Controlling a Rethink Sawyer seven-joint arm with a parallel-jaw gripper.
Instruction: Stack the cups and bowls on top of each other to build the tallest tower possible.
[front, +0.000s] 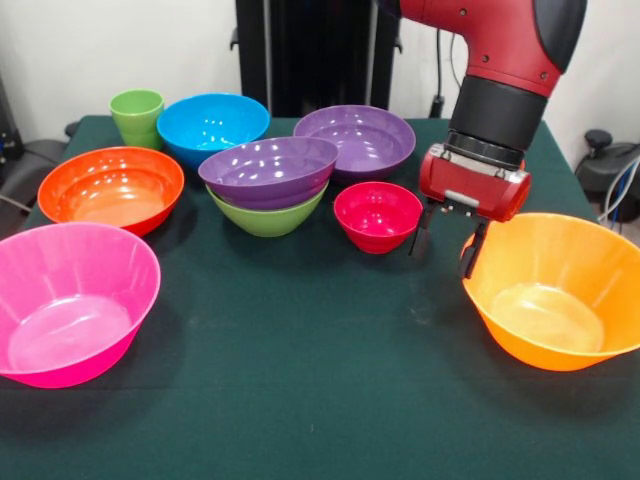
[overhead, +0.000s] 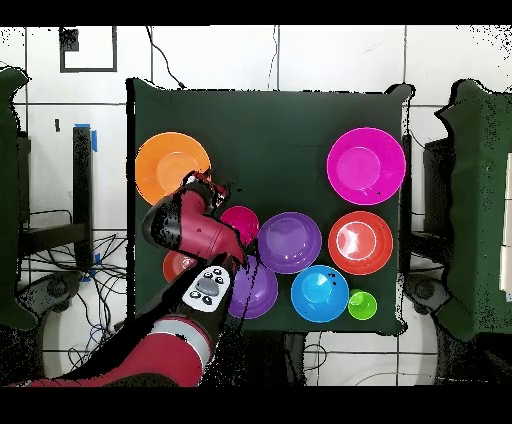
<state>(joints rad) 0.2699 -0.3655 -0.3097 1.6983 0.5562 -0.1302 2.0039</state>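
My gripper (front: 447, 245) hangs open and empty just above the table. It is between the small magenta bowl (front: 377, 213) and the near-left rim of the large orange bowl (front: 555, 290). The tower stands mid-table, a purple bowl (front: 268, 168) sitting in a lime-green bowl (front: 268, 215). The lime-green cup (front: 137, 115) stands upright at the back left. In the overhead view the gripper (overhead: 203, 186) is beside the large orange bowl (overhead: 172, 167), and the tower (overhead: 290, 242) shows as the purple bowl.
A blue bowl (front: 212, 125), a second purple bowl (front: 357, 138), a red-orange bowl (front: 110, 187) and a large pink bowl (front: 70, 300) ring the tower. A small orange bowl (overhead: 177, 265) lies partly under my arm in the overhead view.
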